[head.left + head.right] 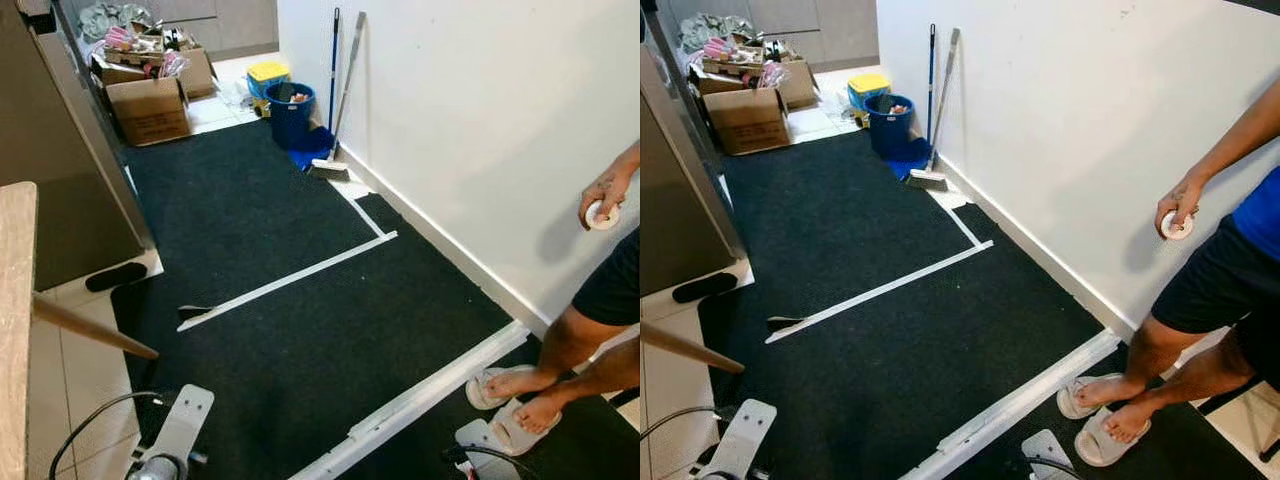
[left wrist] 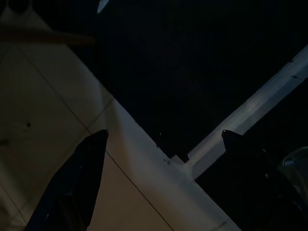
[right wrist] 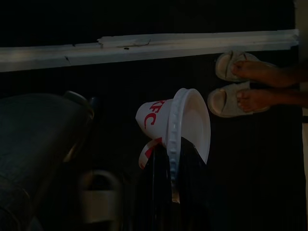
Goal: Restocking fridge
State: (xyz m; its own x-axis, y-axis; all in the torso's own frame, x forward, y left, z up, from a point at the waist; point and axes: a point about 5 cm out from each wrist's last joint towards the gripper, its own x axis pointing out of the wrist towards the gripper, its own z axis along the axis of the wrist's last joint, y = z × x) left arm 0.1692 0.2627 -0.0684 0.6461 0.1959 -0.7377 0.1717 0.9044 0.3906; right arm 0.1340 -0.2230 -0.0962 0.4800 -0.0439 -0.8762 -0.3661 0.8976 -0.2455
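My right gripper [image 3: 174,161] is shut on a white lidded cup with red KFC letters [image 3: 166,120], held low over the dark carpet. My left gripper [image 2: 163,178] hangs open with nothing between its fingers, above the edge where pale tiles meet the carpet. Both silver arms show at the bottom of the head views, the left arm [image 1: 172,440] and the right arm [image 1: 482,445]. A tall grey steel-faced appliance [image 1: 70,190] stands at the left.
A person in white slippers [image 1: 512,398] stands at the right by the wall, holding a roll of tape [image 1: 602,215]. White tape strips [image 1: 290,280] cross the carpet. Cardboard boxes [image 1: 150,108], a blue bucket [image 1: 290,112] and a broom [image 1: 335,165] stand far back. A wooden counter [image 1: 14,300] is at my left.
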